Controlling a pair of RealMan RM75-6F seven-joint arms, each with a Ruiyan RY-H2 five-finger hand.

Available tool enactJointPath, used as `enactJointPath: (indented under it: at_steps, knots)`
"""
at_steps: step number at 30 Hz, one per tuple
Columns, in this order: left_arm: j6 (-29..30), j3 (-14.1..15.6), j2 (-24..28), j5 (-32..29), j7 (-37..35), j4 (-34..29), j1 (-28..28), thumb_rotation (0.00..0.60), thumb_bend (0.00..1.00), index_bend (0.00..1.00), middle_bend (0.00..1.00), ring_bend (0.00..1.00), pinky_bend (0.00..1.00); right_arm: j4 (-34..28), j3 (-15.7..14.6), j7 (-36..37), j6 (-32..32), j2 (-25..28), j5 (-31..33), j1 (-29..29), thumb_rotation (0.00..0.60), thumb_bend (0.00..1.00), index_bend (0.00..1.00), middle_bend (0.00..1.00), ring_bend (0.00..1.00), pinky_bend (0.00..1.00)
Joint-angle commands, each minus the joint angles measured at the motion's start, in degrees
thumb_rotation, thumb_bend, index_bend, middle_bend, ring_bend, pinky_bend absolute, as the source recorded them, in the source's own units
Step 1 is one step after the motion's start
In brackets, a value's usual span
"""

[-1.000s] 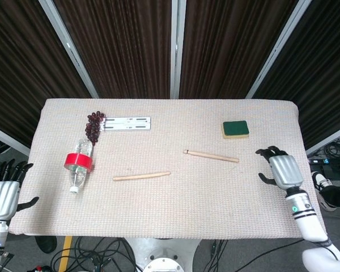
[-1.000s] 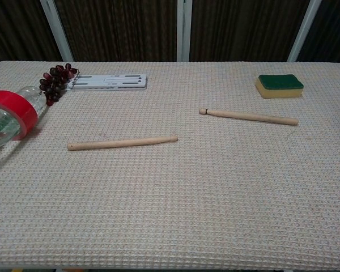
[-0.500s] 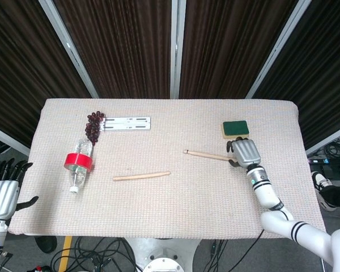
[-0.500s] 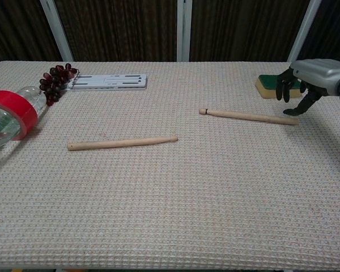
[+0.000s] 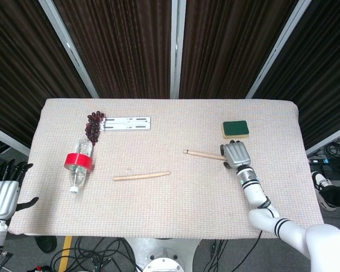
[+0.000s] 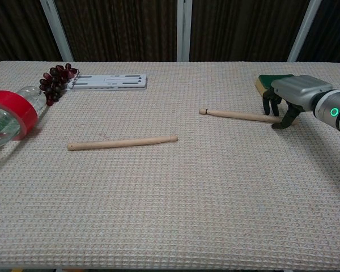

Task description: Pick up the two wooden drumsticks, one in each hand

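Two wooden drumsticks lie on the beige cloth table [image 5: 175, 209]. One drumstick [image 5: 141, 176] [image 6: 122, 142] rests left of centre, with neither hand near it. The other drumstick [image 5: 204, 154] [image 6: 238, 115] lies right of centre, tip pointing left. My right hand [image 5: 234, 153] [image 6: 294, 93] is lowered over its butt end, with fingers [image 6: 267, 105] behind the stick and the thumb in front; the stick still lies flat on the cloth. My left hand [image 5: 3, 195] hangs off the table's front left corner, fingers apart and holding nothing; the chest view does not show it.
A green and yellow sponge [image 5: 236, 128] [image 6: 266, 80] sits just behind my right hand. At the left lie a clear bottle with a red label [image 5: 79, 164] [image 6: 8, 116], a bunch of dark grapes [image 5: 93, 126] [image 6: 55, 79] and a white strip [image 5: 127, 123] [image 6: 109, 81].
My right hand has swung in from the table's right edge and come down over the butt end of the right drumstick. The left hand and both sticks have stayed put.
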Motion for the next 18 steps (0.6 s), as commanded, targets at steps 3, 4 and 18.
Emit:
enactJointPath:
  at_steps: [3,4,18]
  knots:
    - [0.0,0.0,-0.1,0.0,-0.4,0.2,0.1,0.600,0.00,0.17,0.14,0.01,0.01,1.0,-0.3,0.4,-0.1,-0.6,-0.1,0.1,0.600,0.17,0.49,0.52,0.31,0.38]
    - [0.0,0.0,-0.1,-0.1,-0.4,0.3,0.0,0.600,0.00,0.17,0.14,0.01,0.01,1.1,-0.2,0.5,-0.1,-0.6,-0.1,0.1,0.600,0.18,0.49,0.52,0.31,0.38]
    - [0.0,0.0,-0.3,-0.2,-0.5,0.7,0.0,0.600,0.00,0.17,0.14,0.01,0.01,1.0,-0.2,1.0,-0.4,-0.2,0.1,0.3,0.600,0.22,0.49,0.53,0.31,0.38]
